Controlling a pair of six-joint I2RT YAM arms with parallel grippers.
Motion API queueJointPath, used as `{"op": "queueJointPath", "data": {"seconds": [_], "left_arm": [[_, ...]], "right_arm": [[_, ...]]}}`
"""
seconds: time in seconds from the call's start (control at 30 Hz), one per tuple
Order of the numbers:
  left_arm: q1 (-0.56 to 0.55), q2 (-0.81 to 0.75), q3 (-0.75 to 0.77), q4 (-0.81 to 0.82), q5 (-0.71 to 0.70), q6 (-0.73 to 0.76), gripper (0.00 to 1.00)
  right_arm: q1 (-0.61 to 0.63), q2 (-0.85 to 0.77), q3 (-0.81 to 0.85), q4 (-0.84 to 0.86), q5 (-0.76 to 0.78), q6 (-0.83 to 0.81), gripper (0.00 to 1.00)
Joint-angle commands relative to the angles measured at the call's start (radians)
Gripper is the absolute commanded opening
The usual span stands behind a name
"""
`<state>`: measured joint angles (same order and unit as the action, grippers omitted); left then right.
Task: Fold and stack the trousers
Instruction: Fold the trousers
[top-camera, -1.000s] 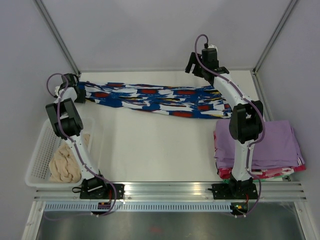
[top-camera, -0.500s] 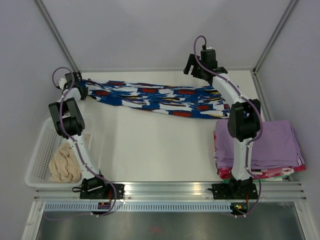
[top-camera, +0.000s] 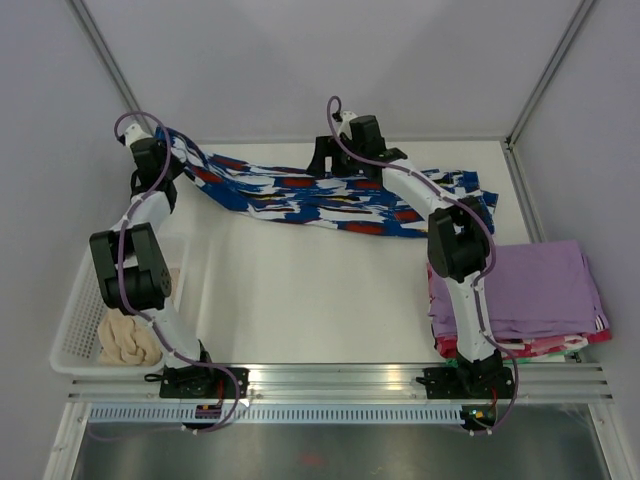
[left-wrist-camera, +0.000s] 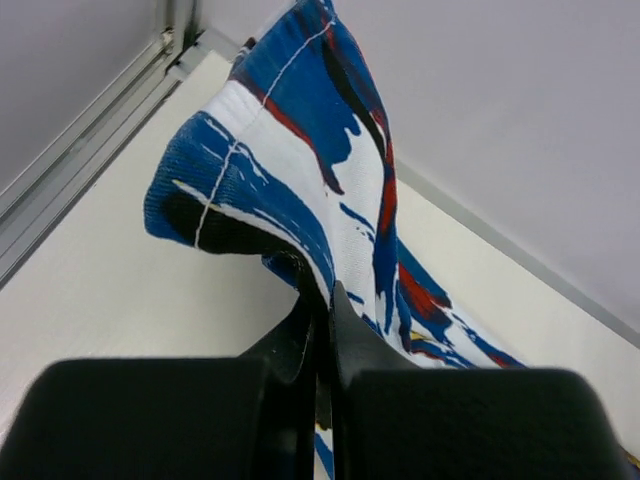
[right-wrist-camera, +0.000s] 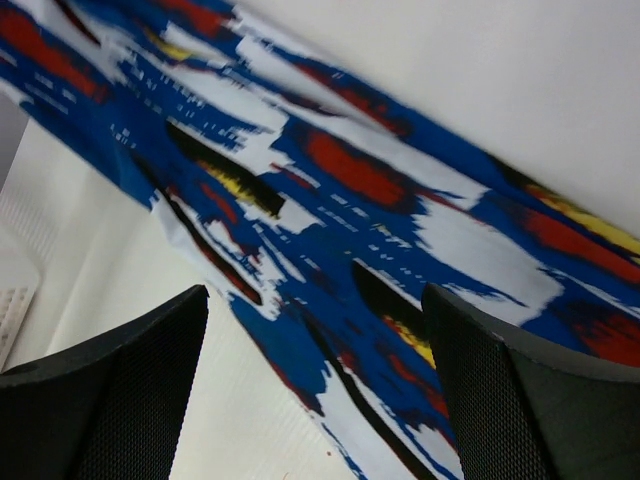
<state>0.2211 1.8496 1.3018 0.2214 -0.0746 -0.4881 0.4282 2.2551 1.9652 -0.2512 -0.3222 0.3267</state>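
The blue, white and black printed trousers (top-camera: 320, 200) lie stretched left to right across the far side of the table. My left gripper (top-camera: 163, 152) is shut on their left end and holds it lifted off the table. In the left wrist view the fabric (left-wrist-camera: 290, 150) stands up out of the closed left gripper (left-wrist-camera: 325, 300). My right gripper (top-camera: 325, 160) is open and hovers over the middle of the trousers. In the right wrist view the print (right-wrist-camera: 350, 170) fills the space between the spread fingers of the right gripper (right-wrist-camera: 315, 340), which hold nothing.
A white basket (top-camera: 80, 300) at the left edge holds a cream fluffy bundle (top-camera: 128, 335). A stack of lilac folded garments (top-camera: 540, 290) lies at the right. The back wall and metal frame posts stand close behind both grippers.
My right gripper has swung left, from the trousers' right end to above their middle. My left gripper has risen and moved back with the left end; the right end lies on the table.
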Motion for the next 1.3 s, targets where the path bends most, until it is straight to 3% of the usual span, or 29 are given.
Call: {"op": "queueJointPath", "data": {"seconds": [0.0, 0.13, 0.3, 0.53, 0.63, 0.77, 0.93, 1.0, 1.27], "left_arm": [[-0.035, -0.110, -0.030, 0.076, 0.122, 0.161, 0.02], [-0.110, -0.170, -0.018, 0.023, 0.131, 0.246, 0.02], [-0.207, -0.181, -0.001, -0.014, 0.081, 0.243, 0.02], [-0.334, -0.176, 0.002, -0.013, 0.047, 0.217, 0.02], [-0.385, -0.174, -0.003, -0.016, 0.049, 0.200, 0.02], [-0.488, -0.152, -0.003, -0.036, -0.017, 0.157, 0.02], [-0.640, -0.075, 0.048, -0.120, -0.331, 0.027, 0.02], [-0.695, -0.038, 0.076, -0.146, -0.369, -0.015, 0.02], [-0.808, 0.108, 0.131, -0.123, -0.310, 0.016, 0.02]], "right_arm": [[0.030, 0.052, 0.054, -0.026, -0.097, -0.100, 0.93], [0.038, 0.058, 0.021, -0.013, -0.061, -0.048, 0.93], [0.037, 0.086, -0.031, 0.036, -0.072, -0.031, 0.94], [0.037, 0.144, 0.023, 0.064, -0.074, 0.057, 0.92], [0.020, 0.101, 0.029, 0.010, 0.017, 0.093, 0.93], [-0.095, -0.030, -0.026, 0.000, 0.063, 0.231, 0.93], [-0.196, -0.198, -0.118, -0.020, 0.136, 0.236, 0.94], [-0.236, -0.252, -0.143, -0.051, 0.140, 0.232, 0.95], [-0.338, -0.360, -0.270, -0.123, 0.101, 0.259, 0.95]]}}
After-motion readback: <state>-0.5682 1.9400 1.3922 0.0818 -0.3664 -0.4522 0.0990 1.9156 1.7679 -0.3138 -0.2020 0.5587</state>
